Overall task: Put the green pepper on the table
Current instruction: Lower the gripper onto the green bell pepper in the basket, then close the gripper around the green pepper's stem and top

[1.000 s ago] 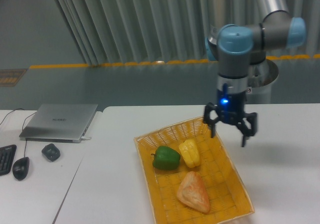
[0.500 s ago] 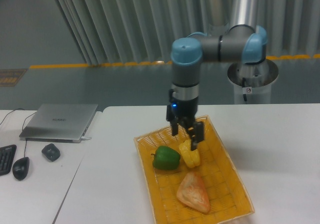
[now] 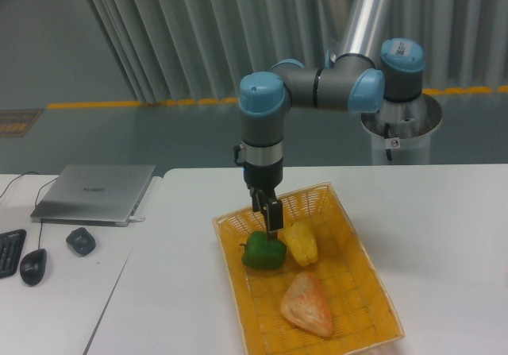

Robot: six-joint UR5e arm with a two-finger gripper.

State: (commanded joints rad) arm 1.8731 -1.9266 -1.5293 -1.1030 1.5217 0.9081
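The green pepper (image 3: 263, 252) lies in the left part of the yellow wicker basket (image 3: 353, 279), which stands on the white table (image 3: 444, 236). My gripper (image 3: 268, 221) points straight down high above the pepper's top. Its fingers are turned nearly edge-on to the camera, a small gap shows between them, and they hold nothing. The fingertips are still well clear of the pepper. The arm reaches in from the upper right.
A yellow bell pepper (image 3: 302, 242) sits right beside the green one. An orange-pink triangular food item (image 3: 306, 303) lies nearer the basket's front. On the adjacent desk to the left are a laptop (image 3: 95, 192), a mouse (image 3: 33, 266), a small dark object (image 3: 80, 241) and a keyboard edge (image 3: 8, 252).
The gripper swung left from the basket's right rim, over the yellow pepper, to above the green pepper, rotating and lowering on the way. The food items have not moved.
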